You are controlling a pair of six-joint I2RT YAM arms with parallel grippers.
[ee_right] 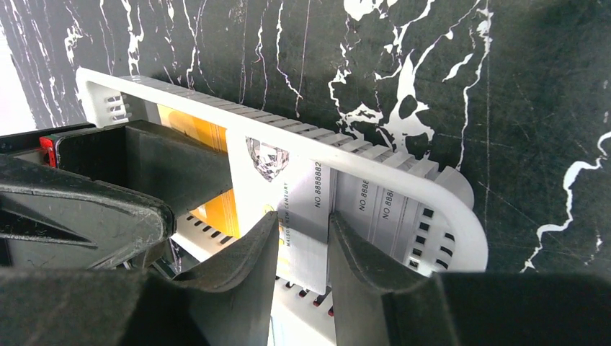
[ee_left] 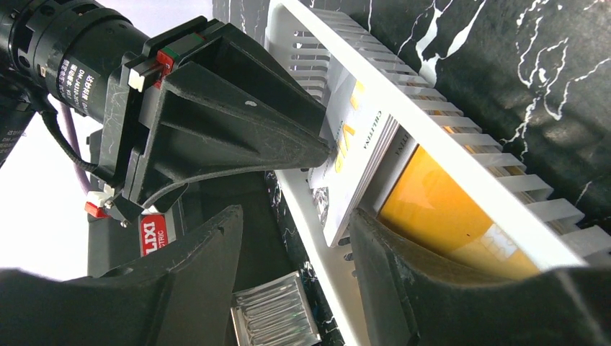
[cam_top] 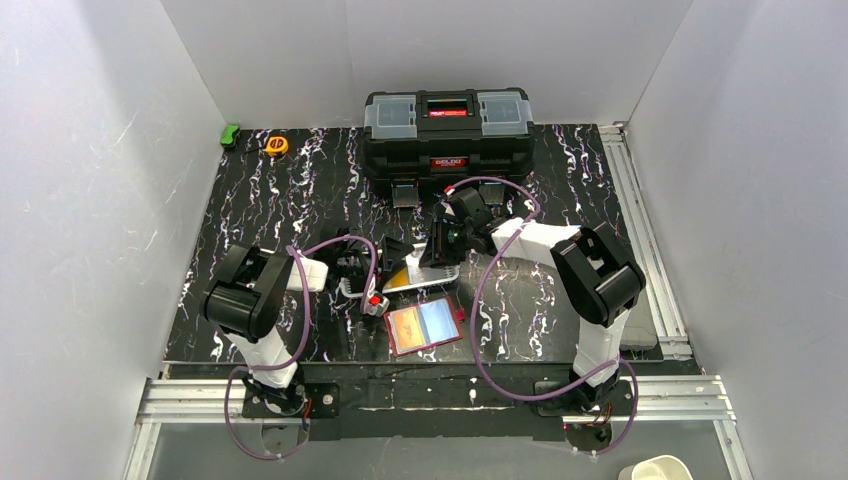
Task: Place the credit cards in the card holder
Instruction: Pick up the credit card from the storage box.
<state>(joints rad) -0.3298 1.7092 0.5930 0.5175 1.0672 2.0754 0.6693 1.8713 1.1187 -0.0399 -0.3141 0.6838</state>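
**Card holder** [cam_top: 425, 327]. Red, lying open and flat on the worktop [cam_top: 270, 210] near its front edge, between the two arm bases. Orange and light blue panels show in it, probably cards already seated.

**Basket** [cam_top: 425, 272]. White, slotted, tipped up just behind the card holder and in front of the black toolbox [cam_top: 447, 125]. It holds a silver card [ee_right: 288, 187] fronting a tight stack of similar ones, with an orange card [ee_left: 447, 216] beside them.

**Right pincer** [ee_right: 302, 220]. Jaws partly apart and reaching over the rim, with the silver card's face showing between them. Whether they pinch it cannot be told.

**Left pincer** [ee_left: 295, 215]. Jaws open, straddling the basket's long side wall. One finger is inside by the orange card; the other is outside and clear of the wall. Nothing is clamped.

**Risks, as judged.**
- The stack is tight, so a lift may drag out two cards or slip off the one.
- The basket is not clamped and could rise or tip with the card.
- The pincers work almost tip to tip and could knock each other.

**Views.**
- Only the overhead view shows the card holder and how close the basket stands to it, but the arms partly hide the basket's cards there.
- The right wrist view gives the printing and the stacking.
- The left wrist view alone shows the right pincer's tip touching the stack from the side.
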